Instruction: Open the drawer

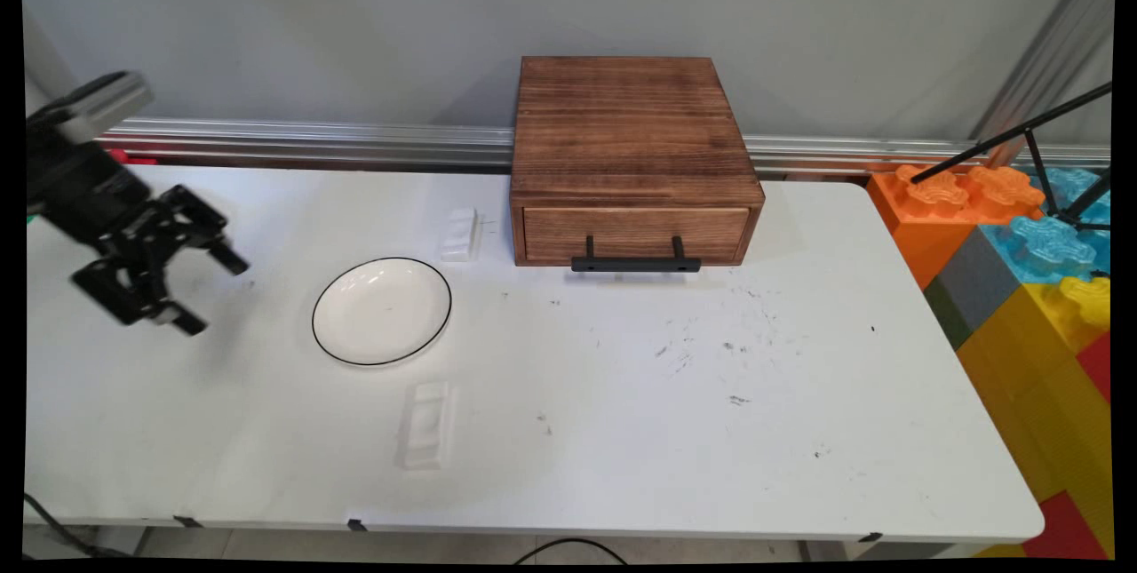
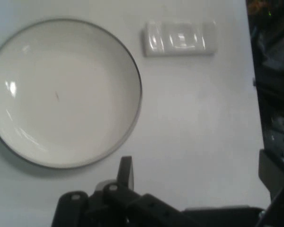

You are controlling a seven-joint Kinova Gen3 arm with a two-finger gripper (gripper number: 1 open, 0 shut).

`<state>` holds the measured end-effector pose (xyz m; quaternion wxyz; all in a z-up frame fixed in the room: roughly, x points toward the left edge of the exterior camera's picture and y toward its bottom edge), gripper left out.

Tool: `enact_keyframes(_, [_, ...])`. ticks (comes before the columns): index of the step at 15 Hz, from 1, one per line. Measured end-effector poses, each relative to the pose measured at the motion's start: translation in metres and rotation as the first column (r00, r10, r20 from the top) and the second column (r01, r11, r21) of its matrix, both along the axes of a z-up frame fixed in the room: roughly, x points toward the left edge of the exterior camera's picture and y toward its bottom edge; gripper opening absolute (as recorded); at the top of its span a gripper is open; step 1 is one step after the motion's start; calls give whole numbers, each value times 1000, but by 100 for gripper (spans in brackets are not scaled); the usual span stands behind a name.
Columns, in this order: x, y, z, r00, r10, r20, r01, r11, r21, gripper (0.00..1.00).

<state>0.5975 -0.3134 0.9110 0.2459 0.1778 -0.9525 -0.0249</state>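
My black gripper (image 1: 213,293) hangs open over the table's left side, holding nothing, a short way left of a white plate (image 1: 382,311) with a thin black rim. The plate is empty. In the hand view the plate (image 2: 61,92) fills the upper left. The gripper (image 2: 197,172) is open wide, with one fingertip (image 2: 125,171) just below the plate's rim. A white ridged block (image 1: 427,424) lies toward the table's near edge, and the hand view shows this block (image 2: 180,39) at the upper right. A second white block (image 1: 461,234) lies behind the plate.
A wooden drawer box (image 1: 632,160) with a black handle (image 1: 635,264) stands shut at the back middle. Large coloured toy bricks (image 1: 1021,262) are stacked off the table's right end. A black stand's legs (image 1: 1039,155) cross above them.
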Motion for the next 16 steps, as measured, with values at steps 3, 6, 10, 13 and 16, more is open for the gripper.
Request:
enact_keyframes(3, [-34, -20, 11, 1000, 23, -5, -23, 1000, -21, 100])
enact_keyframes(6, [-71, -42, 21, 999, 44, 4, -43, 998, -43, 100])
enact_keyframes(10, [-133, -73, 32, 998, 53, 14, -52, 995, -86, 100])
enact_keyframes(13, [-182, -93, 36, 998, 61, 18, -59, 992, -112, 100])
enact_keyframes(16, [-227, -110, 34, 997, 68, 28, -63, 989, -134, 100])
